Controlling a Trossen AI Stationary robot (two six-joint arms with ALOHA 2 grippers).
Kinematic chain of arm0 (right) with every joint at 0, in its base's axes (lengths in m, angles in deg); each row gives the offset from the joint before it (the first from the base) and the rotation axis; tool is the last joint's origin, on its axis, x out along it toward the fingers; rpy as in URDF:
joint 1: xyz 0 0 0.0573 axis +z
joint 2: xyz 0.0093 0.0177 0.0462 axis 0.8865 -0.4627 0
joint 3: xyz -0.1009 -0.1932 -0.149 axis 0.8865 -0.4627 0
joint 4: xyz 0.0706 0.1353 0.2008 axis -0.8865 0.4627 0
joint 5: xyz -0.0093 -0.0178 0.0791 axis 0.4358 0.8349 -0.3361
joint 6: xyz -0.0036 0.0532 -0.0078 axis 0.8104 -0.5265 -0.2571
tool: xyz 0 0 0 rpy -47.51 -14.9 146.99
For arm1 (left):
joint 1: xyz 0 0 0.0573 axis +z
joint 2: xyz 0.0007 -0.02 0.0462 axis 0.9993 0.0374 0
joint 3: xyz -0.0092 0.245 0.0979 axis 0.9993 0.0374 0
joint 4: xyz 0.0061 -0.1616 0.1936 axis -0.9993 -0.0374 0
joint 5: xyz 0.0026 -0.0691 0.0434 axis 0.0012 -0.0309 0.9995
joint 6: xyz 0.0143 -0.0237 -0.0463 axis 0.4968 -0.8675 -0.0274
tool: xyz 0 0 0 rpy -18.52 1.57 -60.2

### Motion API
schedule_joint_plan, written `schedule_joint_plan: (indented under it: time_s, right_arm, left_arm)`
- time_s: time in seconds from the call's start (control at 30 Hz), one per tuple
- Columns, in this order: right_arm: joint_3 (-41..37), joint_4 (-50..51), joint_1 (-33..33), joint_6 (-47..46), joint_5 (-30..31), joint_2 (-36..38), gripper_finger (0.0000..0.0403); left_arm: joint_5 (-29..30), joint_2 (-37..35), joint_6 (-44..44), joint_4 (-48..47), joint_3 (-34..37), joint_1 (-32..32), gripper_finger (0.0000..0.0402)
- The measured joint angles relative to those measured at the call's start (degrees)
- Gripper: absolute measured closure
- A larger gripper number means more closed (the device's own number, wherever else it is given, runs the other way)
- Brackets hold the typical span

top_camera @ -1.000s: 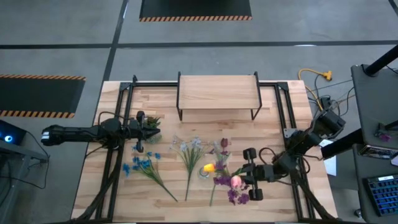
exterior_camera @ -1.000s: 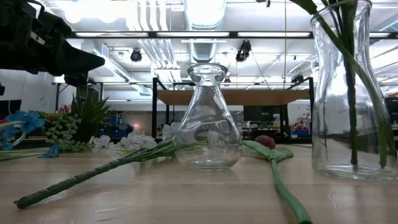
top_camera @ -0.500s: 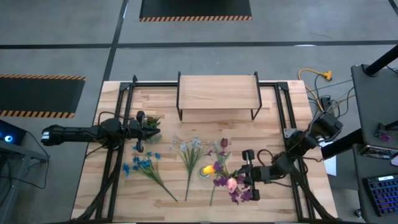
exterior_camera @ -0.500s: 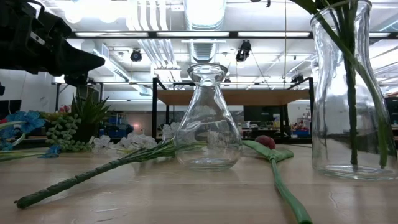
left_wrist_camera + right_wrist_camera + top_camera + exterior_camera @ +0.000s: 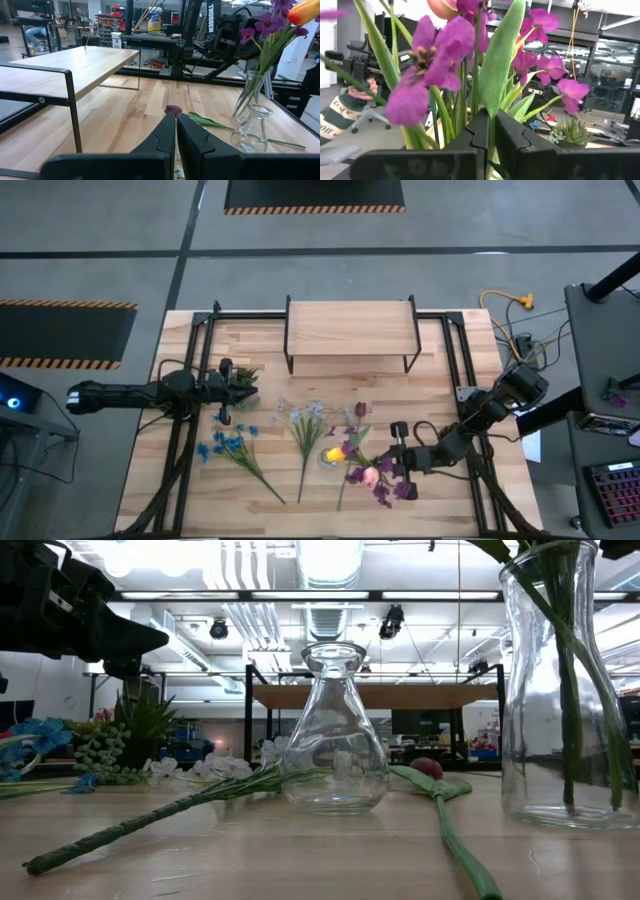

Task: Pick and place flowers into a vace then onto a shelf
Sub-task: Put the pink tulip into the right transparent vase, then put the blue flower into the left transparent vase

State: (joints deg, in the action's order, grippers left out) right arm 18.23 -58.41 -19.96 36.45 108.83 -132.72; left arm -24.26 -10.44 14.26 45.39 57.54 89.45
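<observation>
**Right arm hanging onto the bouquet, left arm parked**

From above, the right gripper point(image 5: 397, 461) is sitting clamped on the purple and pink flowers point(image 5: 372, 475) near the table's front edge, well short of the shelf point(image 5: 350, 327) at the back. The left gripper point(image 5: 243, 385) is idling, pinched together, by the potted plant point(image 5: 244, 374).

At table height, stems are standing in the tall vase point(image 5: 566, 690), with a small vase point(image 5: 333, 730) sitting empty beside it

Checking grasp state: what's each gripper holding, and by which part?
The right gripper is shut on the flowers, pinching green stems and a leaf just below the purple blooms. The left gripper is shut and holds nothing.
</observation>
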Motion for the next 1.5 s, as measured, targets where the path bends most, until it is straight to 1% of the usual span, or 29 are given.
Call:
schedule_joint_plan:
  time_s: [0.33, 0.53, 0.63, 0.7, 0.8, 0.87, 1.07, 1.17, 1.27, 1.33, 1.5]
  right_arm:
    - [-1.79, 0.66, 0.00, -4.01, 0.00, 0.02, 0.0390]
    - [-1.59, 0.83, 0.00, -1.89, 0.00, 0.21, 0.0390]
    - [-1.65, 0.92, 0.00, -2.13, -0.02, 0.33, 0.0389]
    - [-1.65, 1.02, 0.00, -3.31, 0.02, 0.37, 0.0380]
    - [-1.70, 1.61, 0.04, -4.10, 2.18, 0.37, 0.0347]
    - [-1.70, 2.11, 0.02, -4.14, 3.24, 0.38, 0.0315]
    - [-1.70, 2.63, 0.12, -3.99, 3.83, 1.13, 0.0214]
    - [-1.96, 3.21, 0.43, -3.81, 4.68, 2.85, 0.0175]
    - [-3.07, 5.46, 0.78, -4.12, 4.68, 5.83, 0.0148]
    - [-3.98, 9.20, 0.81, -5.96, 4.66, 8.60, 0.0135]
    - [-4.99, 23.94, 0.79, -13.01, 4.52, 17.26, 0.0116]
  left_arm:
    - [-0.02, 0.02, 0.00, 0.02, 0.00, 0.01, 0.0402]
    - [-0.01, 0.02, 0.01, 0.01, 0.00, 0.00, 0.0402]
    - [0.00, 0.02, 0.02, 0.02, 0.00, 0.01, 0.0402]
    - [0.00, 0.02, 0.00, 0.00, 0.00, 0.01, 0.0402]
    - [0.00, 0.02, 0.00, 0.01, 0.00, -0.01, 0.0402]
    - [-0.02, 0.02, 0.00, 0.02, 0.00, 0.01, 0.0402]
    - [0.00, 0.02, 0.01, 0.00, 0.00, 0.01, 0.0402]
    - [-0.02, 0.02, 0.02, 0.02, 0.00, 0.01, 0.0402]
    - [-0.02, 0.02, 0.01, 0.00, 0.00, 0.01, 0.0402]
    - [-0.02, 0.02, 0.02, 0.02, 0.00, 0.01, 0.0402]
    - [-0.01, 0.00, 0.00, 0.02, 0.00, 0.00, 0.0402]
